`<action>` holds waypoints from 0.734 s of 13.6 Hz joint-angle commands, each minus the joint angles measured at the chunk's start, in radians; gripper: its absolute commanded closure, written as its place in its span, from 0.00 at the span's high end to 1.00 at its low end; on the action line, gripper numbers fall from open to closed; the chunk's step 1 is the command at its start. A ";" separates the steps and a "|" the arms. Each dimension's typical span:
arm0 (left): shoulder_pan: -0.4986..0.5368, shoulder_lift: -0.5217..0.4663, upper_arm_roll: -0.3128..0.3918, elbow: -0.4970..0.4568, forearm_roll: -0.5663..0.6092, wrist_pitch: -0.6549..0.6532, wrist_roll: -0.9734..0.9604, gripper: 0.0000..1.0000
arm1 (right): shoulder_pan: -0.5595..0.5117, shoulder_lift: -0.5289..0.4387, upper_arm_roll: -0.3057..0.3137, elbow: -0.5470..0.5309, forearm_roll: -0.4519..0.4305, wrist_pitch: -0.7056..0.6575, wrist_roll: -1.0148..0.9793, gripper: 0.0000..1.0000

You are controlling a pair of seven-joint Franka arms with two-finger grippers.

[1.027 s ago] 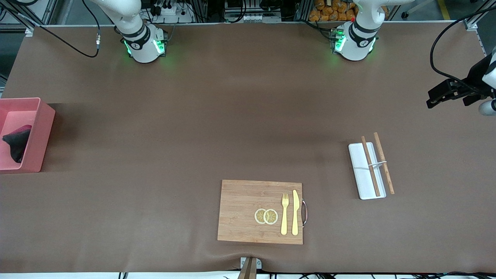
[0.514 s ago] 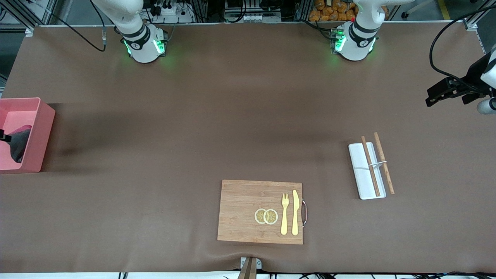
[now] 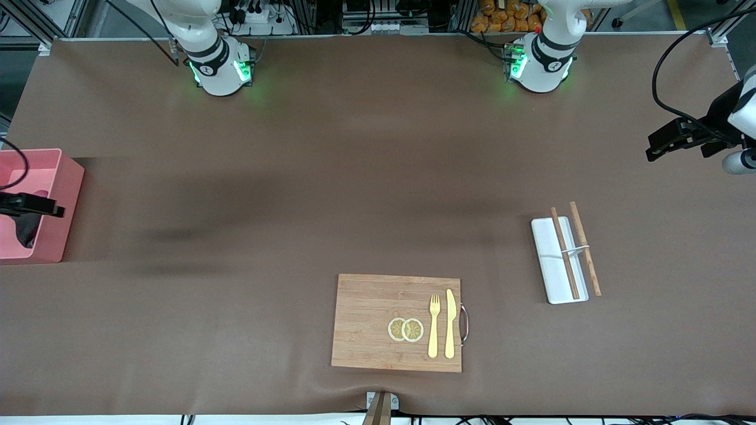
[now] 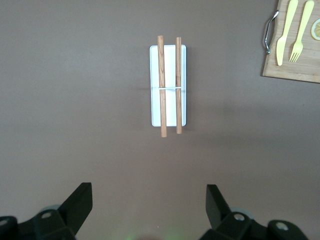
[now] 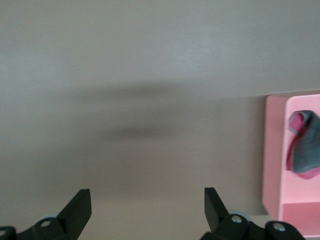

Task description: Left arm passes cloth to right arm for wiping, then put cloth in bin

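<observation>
Both arms are glossy white with black joint bands, green lights glowing at their bases, black looping cables and black jaws

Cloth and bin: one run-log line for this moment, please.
cloth: in bin | right pincer: open, empty, high up beside bin | left pincer: open, empty, waiting at its end of table | stage: cloth binned

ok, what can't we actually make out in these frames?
- Cloth in the bin: front view shows little, the right gripper crosses it.
- Bin: cut by the frame edge in the front and right wrist views.
- Left gripper: wrist cut by the front edge.
- Board: only a corner in the left wrist view.
</observation>
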 commanded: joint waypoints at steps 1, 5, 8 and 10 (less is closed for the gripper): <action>0.006 -0.038 -0.003 -0.036 -0.013 0.002 -0.011 1.00 | 0.109 -0.055 -0.009 -0.025 -0.001 -0.030 0.146 1.00; 0.005 -0.038 -0.003 -0.039 -0.013 0.005 -0.011 1.00 | 0.211 -0.094 -0.008 -0.019 0.002 -0.021 0.245 1.00; 0.005 -0.038 -0.003 -0.039 -0.013 0.007 -0.013 1.00 | 0.211 -0.150 -0.008 -0.019 -0.008 0.010 0.227 1.00; 0.005 -0.038 -0.003 -0.039 -0.013 0.005 -0.013 1.00 | 0.206 -0.157 -0.012 -0.013 -0.028 0.018 0.161 1.00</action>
